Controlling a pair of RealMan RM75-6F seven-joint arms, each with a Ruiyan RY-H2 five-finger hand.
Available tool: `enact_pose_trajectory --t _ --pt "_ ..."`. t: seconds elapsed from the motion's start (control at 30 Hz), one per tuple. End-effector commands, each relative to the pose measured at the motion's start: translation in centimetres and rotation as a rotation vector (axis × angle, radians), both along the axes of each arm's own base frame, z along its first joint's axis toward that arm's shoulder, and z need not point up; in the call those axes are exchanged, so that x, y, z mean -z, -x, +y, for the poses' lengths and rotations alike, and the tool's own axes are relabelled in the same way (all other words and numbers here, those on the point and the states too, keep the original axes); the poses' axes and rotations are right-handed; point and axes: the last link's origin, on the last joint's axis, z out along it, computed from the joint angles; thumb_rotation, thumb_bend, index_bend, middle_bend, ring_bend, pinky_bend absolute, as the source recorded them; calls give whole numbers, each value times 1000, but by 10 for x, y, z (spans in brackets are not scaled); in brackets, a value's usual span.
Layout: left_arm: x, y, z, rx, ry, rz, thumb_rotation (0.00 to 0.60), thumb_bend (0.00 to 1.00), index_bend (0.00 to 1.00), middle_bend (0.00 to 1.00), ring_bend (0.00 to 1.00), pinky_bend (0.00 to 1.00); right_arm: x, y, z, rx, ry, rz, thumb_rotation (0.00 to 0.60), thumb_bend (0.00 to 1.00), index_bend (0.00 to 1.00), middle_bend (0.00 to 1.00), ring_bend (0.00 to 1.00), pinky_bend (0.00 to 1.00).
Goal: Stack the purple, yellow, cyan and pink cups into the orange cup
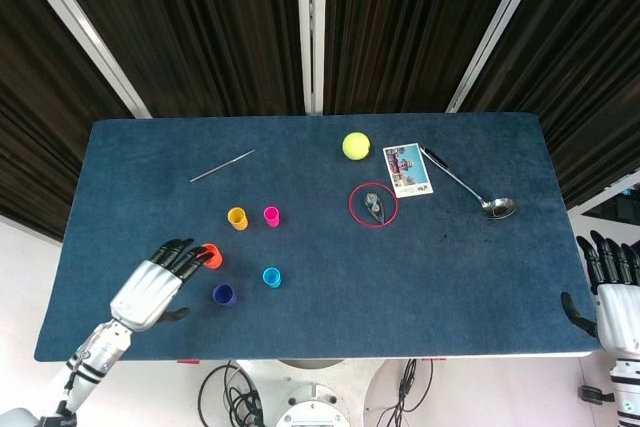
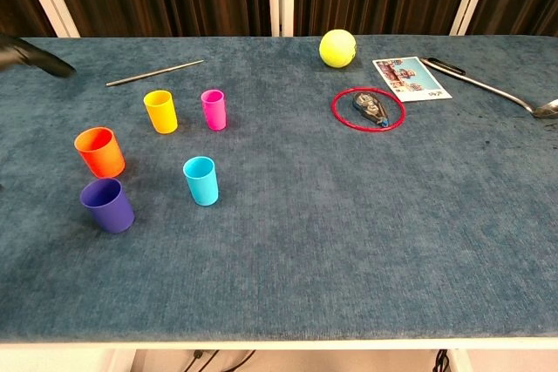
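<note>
Left hand (image 1: 160, 282) spread, holds nothing, fingertips by orange cup (image 2: 100, 152). Right hand (image 1: 612, 287) idle at surface edge, fingers apart. Purple cup (image 2: 108, 205) just beside orange, nothing stacked. Advice: grip purple by wall, lift clear, lower centered into orange.

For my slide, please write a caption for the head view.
Left hand reaches toward the orange cup; all five cups stand unstacked.

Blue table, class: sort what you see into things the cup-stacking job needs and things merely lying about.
Job things: small orange plastic cup, purple cup, yellow cup, cyan cup, pink cup.

Lying about: yellow-green tennis ball, red ring, picture card, metal ladle, thin metal rod.
</note>
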Motion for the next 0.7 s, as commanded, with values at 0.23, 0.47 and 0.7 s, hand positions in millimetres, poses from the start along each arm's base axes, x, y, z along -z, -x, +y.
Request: enact_pose_trajectory --t 0.23,0.47,0.7 --pt "44 -12 10 108 74 121 600 88 218 157 74 148 -1 0 1 6 4 4 600 289 0 0 0 0" --pt "58 -14 16 105 104 136 600 100 252 217 146 147 -4 3 3 17 15 0 600 290 0 0 0 0" --pt "65 -11 19 96 117 155 600 144 291 274 229 147 -5 6 4 12 16 -6 600 289 0 0 0 0"
